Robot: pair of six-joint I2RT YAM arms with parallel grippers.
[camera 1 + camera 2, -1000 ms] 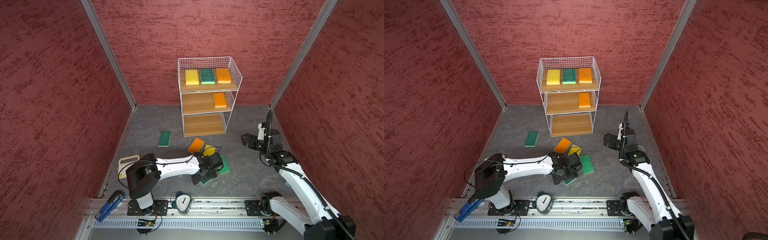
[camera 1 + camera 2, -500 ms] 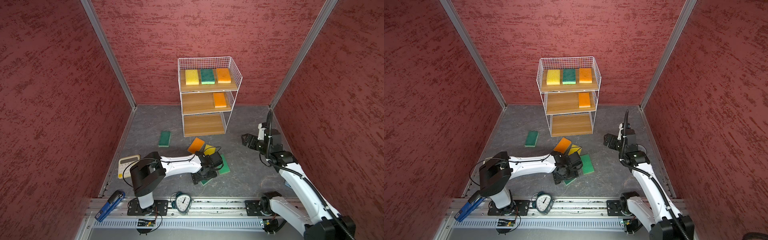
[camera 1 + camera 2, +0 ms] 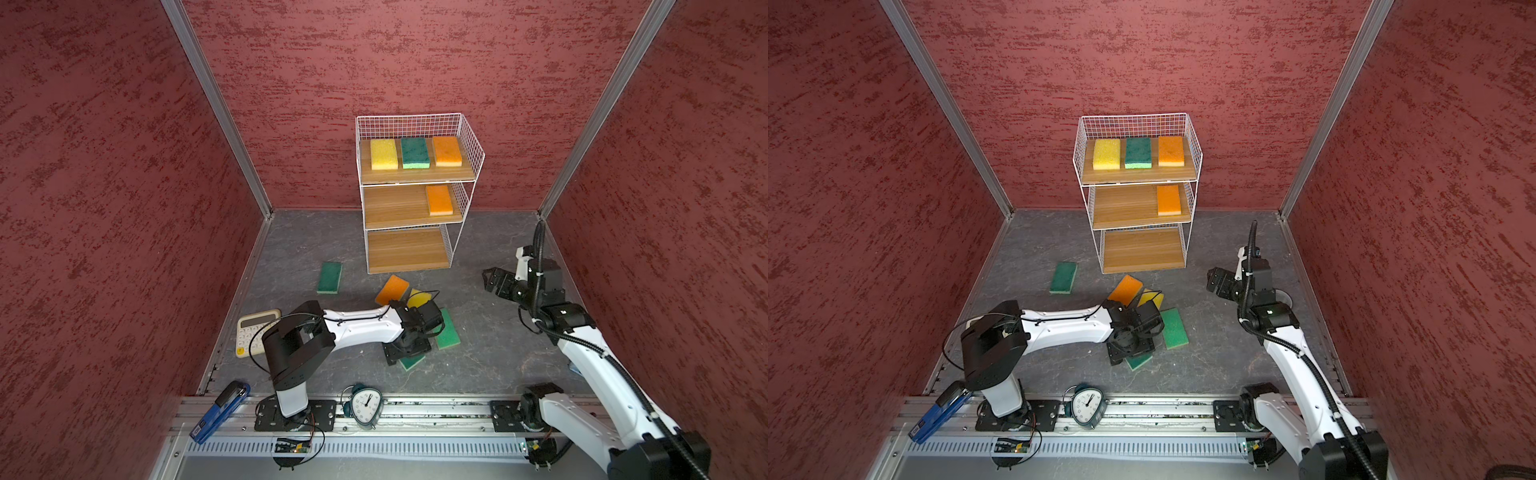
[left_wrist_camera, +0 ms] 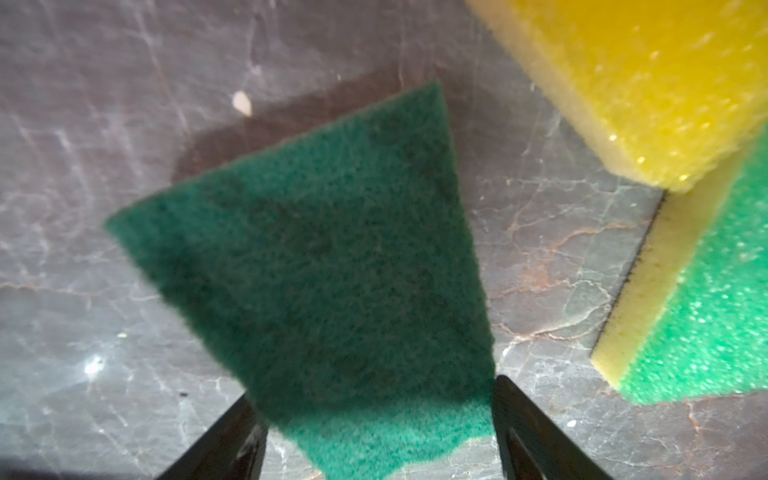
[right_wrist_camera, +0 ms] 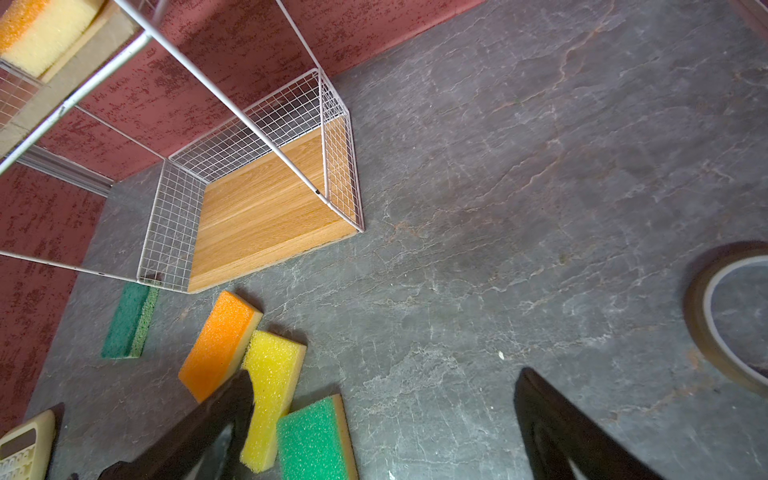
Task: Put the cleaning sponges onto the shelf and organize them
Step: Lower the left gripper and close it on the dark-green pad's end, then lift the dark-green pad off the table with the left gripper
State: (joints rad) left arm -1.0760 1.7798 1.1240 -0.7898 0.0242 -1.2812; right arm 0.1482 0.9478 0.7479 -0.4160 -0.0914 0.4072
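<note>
Left gripper (image 4: 374,388) points down at the floor (image 4: 83,124), fingers (image 4: 523,436) astride the near end of a green sponge (image 4: 332,249), one at each edge; clamped or only touching, cannot tell. The sponge lies dark side up between them. Just beside the gripper, past one finger, a yellow sponge (image 4: 644,83) lies beside a light green sponge (image 4: 715,311), both apart from the straddled one. A little beyond the gripper in a top view is an orange sponge (image 3: 392,289), and farther off to the side a lone green sponge (image 3: 329,277). Well ahead is the shelf (image 3: 395,203): top board holds three sponges (image 3: 414,153), middle board an orange one (image 3: 439,199), bottom board bare. Right gripper (image 5: 384,374) hangs spread wide and empty, well off from the pile, facing the shelf foot. Step looks like pickup of the fifth sponge, grasp not yet sure. Next calls for a firm pinch, a straight lift clear of the yellow sponge, then a carry to the free part of the middle board.
</note>
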